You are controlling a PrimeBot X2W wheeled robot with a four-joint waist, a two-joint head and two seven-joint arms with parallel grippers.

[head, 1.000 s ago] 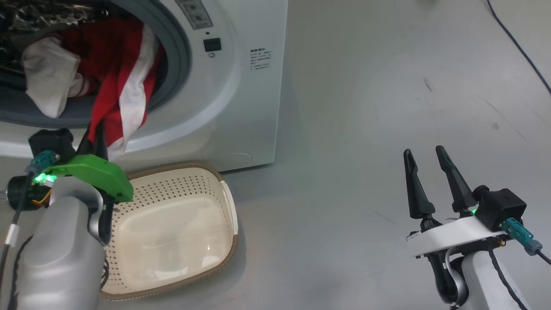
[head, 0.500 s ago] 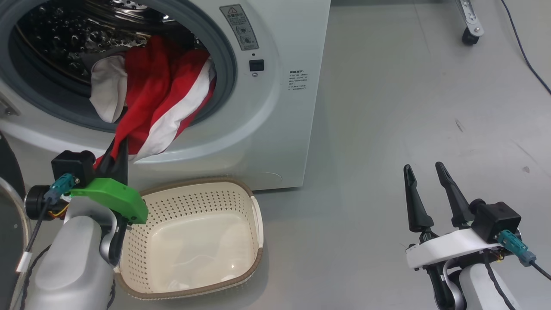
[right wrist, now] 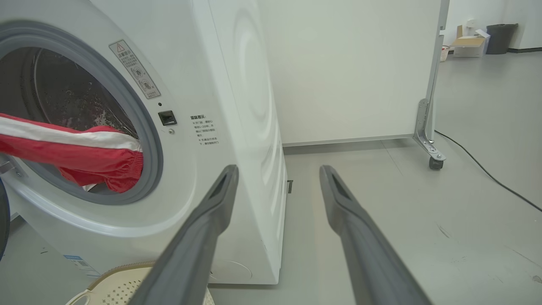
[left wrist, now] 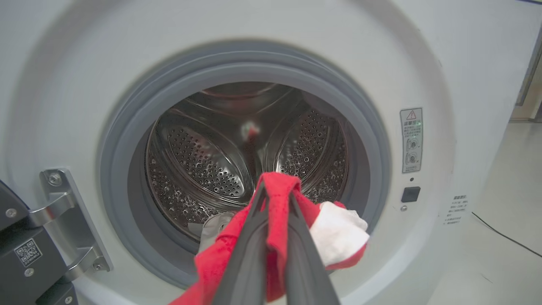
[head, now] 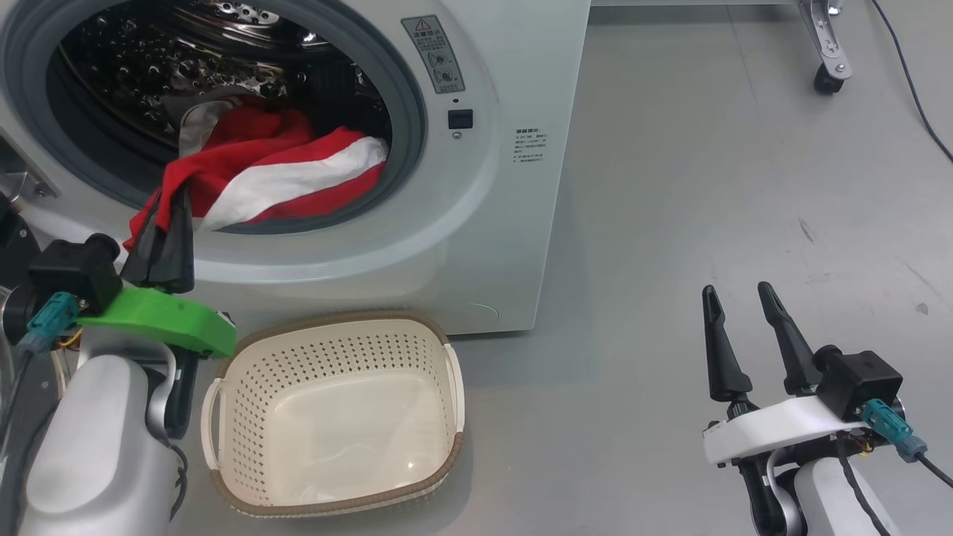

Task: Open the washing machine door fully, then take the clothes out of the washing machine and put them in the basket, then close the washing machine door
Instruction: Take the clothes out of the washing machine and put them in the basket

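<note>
Down at the left of the head view, the left gripper (head: 168, 212) is clenched on the clothes (head: 283, 175), its two dark fingers pressed together with a fold of red cloth pinched between them. The left wrist view shows the same: red cloth wraps over both fingertips and runs down between the fingers. From that grip the clothes stretch back over the lower lip of the washing machine (head: 514, 74) opening and into the drum (left wrist: 199, 156). A white stripe runs along the red, and a patch of white cloth lies deeper inside. Most of the bundle rests on the grey rubber ring (left wrist: 127, 127) at the bottom right of the opening.

The washing machine door (left wrist: 25, 262) stands open. A dark part of it shows at the lower left corner of the left wrist view, joined to the washer's front by a metal hinge (left wrist: 63, 203).

The basket (head: 335, 321) sits upright on the floor (head: 670, 186), close against the foot of the washer's front and just below the opening. Whether it touches the washer cannot be told.

The right gripper (head: 735, 292) hovers over the floor, well apart from the washer and basket, with its fingers spread and nothing between them.

A caster wheel (head: 826, 74) and a dark cable (head: 908, 82) lie near the far right of the floor.
</note>
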